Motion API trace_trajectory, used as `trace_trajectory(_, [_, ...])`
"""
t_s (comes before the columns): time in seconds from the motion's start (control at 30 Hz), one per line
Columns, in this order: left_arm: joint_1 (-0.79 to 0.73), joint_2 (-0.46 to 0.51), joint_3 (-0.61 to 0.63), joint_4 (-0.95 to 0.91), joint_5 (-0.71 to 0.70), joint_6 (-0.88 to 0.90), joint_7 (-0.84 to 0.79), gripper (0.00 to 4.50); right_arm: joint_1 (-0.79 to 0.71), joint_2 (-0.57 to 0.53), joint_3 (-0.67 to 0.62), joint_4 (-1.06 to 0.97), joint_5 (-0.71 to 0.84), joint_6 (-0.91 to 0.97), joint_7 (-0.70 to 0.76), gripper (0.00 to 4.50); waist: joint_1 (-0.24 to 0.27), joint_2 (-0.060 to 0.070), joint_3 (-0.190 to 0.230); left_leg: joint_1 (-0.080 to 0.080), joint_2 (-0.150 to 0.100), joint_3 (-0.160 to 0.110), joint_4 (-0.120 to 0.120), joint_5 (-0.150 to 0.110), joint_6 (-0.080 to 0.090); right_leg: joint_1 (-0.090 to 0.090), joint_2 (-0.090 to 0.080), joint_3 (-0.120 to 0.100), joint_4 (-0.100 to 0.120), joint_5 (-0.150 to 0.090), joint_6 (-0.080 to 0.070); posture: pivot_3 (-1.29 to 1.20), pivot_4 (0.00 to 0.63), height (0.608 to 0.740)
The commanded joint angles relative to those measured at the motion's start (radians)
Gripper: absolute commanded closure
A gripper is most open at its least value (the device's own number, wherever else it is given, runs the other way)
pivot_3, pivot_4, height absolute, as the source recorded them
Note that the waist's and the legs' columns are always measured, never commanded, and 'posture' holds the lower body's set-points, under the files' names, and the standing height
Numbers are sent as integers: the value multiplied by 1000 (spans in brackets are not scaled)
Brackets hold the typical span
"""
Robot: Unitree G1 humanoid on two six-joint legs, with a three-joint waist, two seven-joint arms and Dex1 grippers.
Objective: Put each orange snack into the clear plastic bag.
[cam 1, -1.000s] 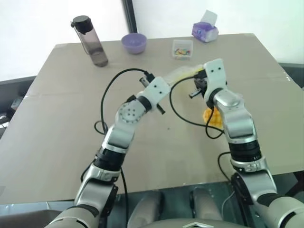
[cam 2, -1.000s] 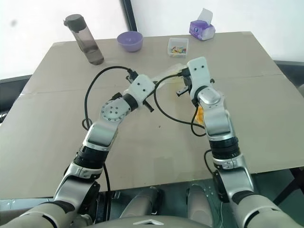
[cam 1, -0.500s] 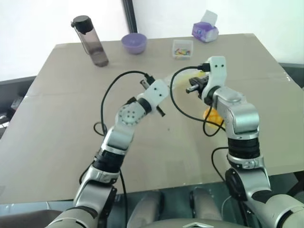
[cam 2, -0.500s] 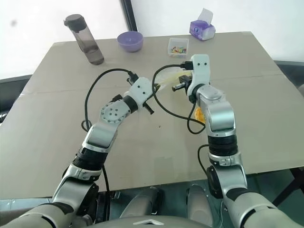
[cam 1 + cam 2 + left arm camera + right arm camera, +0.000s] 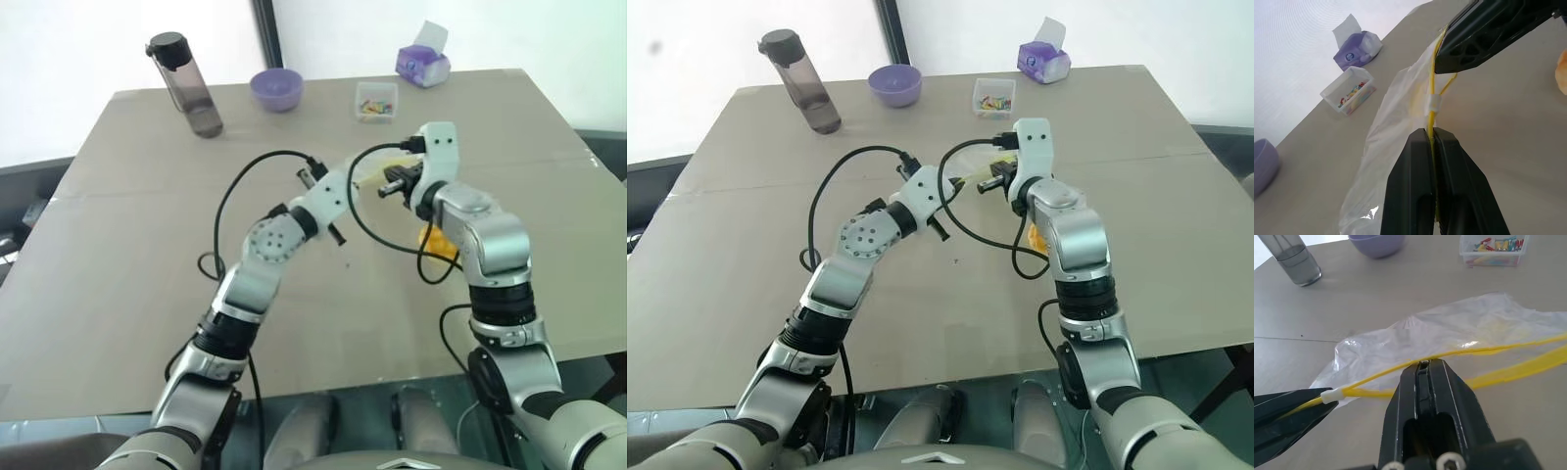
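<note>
Wrist views give us what the head views cannot: the grip itself. In the left wrist view we see the left pincer clenched on the yellow seal strip of the clear plastic bag, just below a small white slider on the strip. In the right wrist view the right pincer is clenched on one of the two yellow strip edges, which are parted at that end.

From the head views we note both pincers meeting above the middle of the worktop, the bag strung between them and clear of the surface. The orange snack lies on the worktop just behind the right forearm, below and to the right of the bag, partly hidden by the arm; it sits outside the bag.

The bag is thin, crinkled and transparent. The snack is yellow-orange. Along the far edge stand a smoky bottle, a purple bowl, a clear box of coloured bits, and a purple tissue pack.
</note>
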Motion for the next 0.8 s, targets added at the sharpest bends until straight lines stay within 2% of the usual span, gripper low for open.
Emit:
trace_trajectory(0.03, [8, 4, -1, -55, -30, -40, -27, 4500, -25, 2, 4, -10, 25, -29, -8, 4446, 0, 0, 0, 0, 0, 0, 0, 0, 0, 0, 0, 0, 0, 0, 0, 0, 150, 740])
trace_trajectory(0.2, [54, 42, -23, -99, -72, -112, -122, 4500, 1, -35, 44, 26, 32, -71, 29, 4446, 0, 0, 0, 0, 0, 0, 0, 0, 0, 0, 0, 0, 0, 0, 0, 0, 150, 740])
trace_trajectory(0.3, [82, 66, -21, -131, -99, -130, -169, 4500, 58, -99, 122, 40, 10, -250, 100, 4446, 1, 0, 0, 0, 0, 0, 0, 0, 0, 0, 0, 0, -1, 0, 0, 0, 150, 740])
trace_trajectory(0.4, [91, 83, -11, -133, -98, -138, -174, 4500, 78, -83, 84, 60, 67, -240, 113, 4446, 1, 0, 0, 0, 0, 0, 0, 0, 0, 0, 0, 0, -1, 0, 0, 0, 150, 740])
trace_trajectory(0.53, [111, 134, 22, -134, -114, -163, -198, 4500, 146, -165, 195, 74, 17, -469, 225, 4446, 0, 0, 0, 0, 0, 0, 0, 0, 0, 0, 0, 0, 0, 0, 0, 0, 150, 740])
trace_trajectory(0.63, [123, 157, 38, -145, -146, -176, -217, 4500, 174, -205, 275, 109, -57, -589, 234, 4446, -1, 0, 0, 0, 0, 0, 0, 0, 0, 0, 0, 0, -1, 0, 0, 0, 150, 740])
trace_trajectory(0.8, [142, 174, 51, -158, -166, -183, -229, 4500, 165, -252, 349, 235, -215, -810, 152, 2246, 2, 0, 0, 0, 0, 0, 0, 0, 0, 0, 0, 0, -1, 0, 0, 0, 150, 740])
